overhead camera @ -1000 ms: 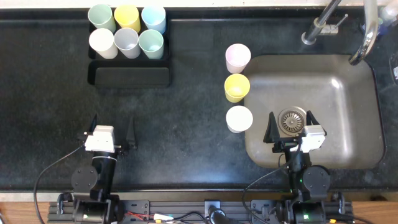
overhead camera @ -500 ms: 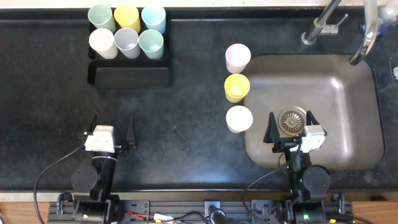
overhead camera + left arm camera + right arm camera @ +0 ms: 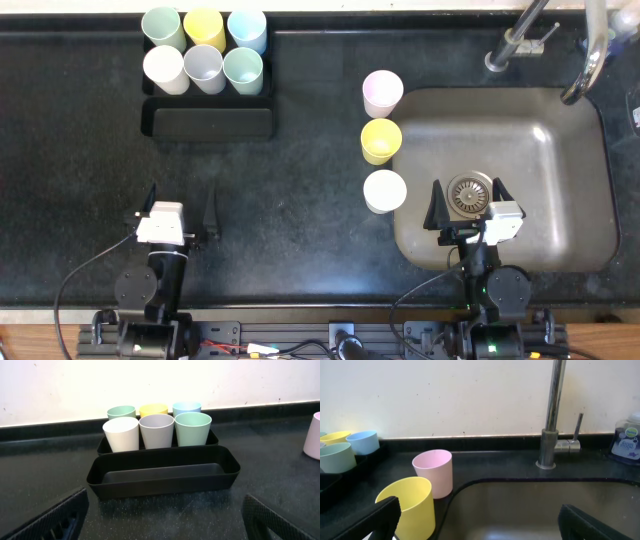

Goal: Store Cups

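Three loose cups stand upright in a line on the dark counter beside the sink: a pink cup [image 3: 382, 92] [image 3: 434, 472], a yellow cup [image 3: 380, 140] [image 3: 409, 507] and a white cup [image 3: 384, 190]. Several cups fill a black tray [image 3: 152, 82] at the back left, among them a white one [image 3: 121, 434] and a green one [image 3: 192, 428]. In front of it lies an empty black tray [image 3: 211, 123] [image 3: 162, 473]. My left gripper [image 3: 181, 210] [image 3: 165, 517] is open near the counter's front, facing the trays. My right gripper [image 3: 467, 200] [image 3: 480, 522] is open over the sink's near edge.
A steel sink [image 3: 560, 150] takes up the right side, with a drain [image 3: 470, 192] just beyond my right gripper. A tap [image 3: 515, 40] [image 3: 551, 415] rises behind it, and a soap bottle [image 3: 627, 440] stands at the far right. Bare counter [image 3: 300, 190] lies between the trays and cups.
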You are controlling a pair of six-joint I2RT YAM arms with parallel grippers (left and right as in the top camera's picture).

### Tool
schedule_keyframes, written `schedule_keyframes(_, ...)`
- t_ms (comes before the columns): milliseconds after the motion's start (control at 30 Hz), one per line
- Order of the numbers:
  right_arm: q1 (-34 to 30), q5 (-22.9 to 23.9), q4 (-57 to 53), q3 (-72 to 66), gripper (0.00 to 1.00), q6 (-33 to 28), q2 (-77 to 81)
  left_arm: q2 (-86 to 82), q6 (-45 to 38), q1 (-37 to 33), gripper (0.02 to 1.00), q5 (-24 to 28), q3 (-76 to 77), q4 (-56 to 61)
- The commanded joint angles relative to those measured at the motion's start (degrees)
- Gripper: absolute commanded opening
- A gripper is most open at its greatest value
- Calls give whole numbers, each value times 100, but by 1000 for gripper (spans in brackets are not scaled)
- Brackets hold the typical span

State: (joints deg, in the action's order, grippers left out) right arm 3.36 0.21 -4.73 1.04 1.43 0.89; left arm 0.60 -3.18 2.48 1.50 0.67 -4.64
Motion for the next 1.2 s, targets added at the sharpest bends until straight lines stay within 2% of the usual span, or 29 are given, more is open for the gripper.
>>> schedule_keyframes(33,-35,-42,28,-79,998,-33,-68,-44,-46,-17,998,-9,-22,7)
schedule_keyframes(300,-35,-42,28,-79,996,-33,-68,-44,-9,-28,998,79,-15,7)
schedule_keyframes(467,-35,-42,28,-79,998,-33,-68,647,883,-39,998,590,686,9)
schedule_keyframes(567,-35,-42,26,-79,996,-33,-68,2503,1606,-39,998,743,2076,-15)
schedule_keyframes(667,-35,-44,28,-79,998,-35,-68,4295,2210,-37,998,1311,3757,-313)
schedule_keyframes(733,-35,-42,28,-79,998,-33,-68,5447,2319,-15,998,1687,5128,-999)
schedule_keyframes(833,-35,-42,28,-79,996,-33,-68,7156,2319,256,998,1755,7458,-2391)
schedule_keyframes(933,-35,-42,26,-79,996,-35,-68,8738,2319,824,998,1537,9733,-3941)
schedule_keyframes(1033,-35,-42,28,-79,996,-33,-68,10247,2428,1637,998,1058,11825,-5340)
schedule_keyframes(1100,-35,-42,28,-79,998,-33,-68,11683,3077,2367,998,422,13543,-6343)
schedule_keyframes(1200,-35,-42,28,-79,998,-35,-68,12749,3654,2745,1000,328,14570,-6826)
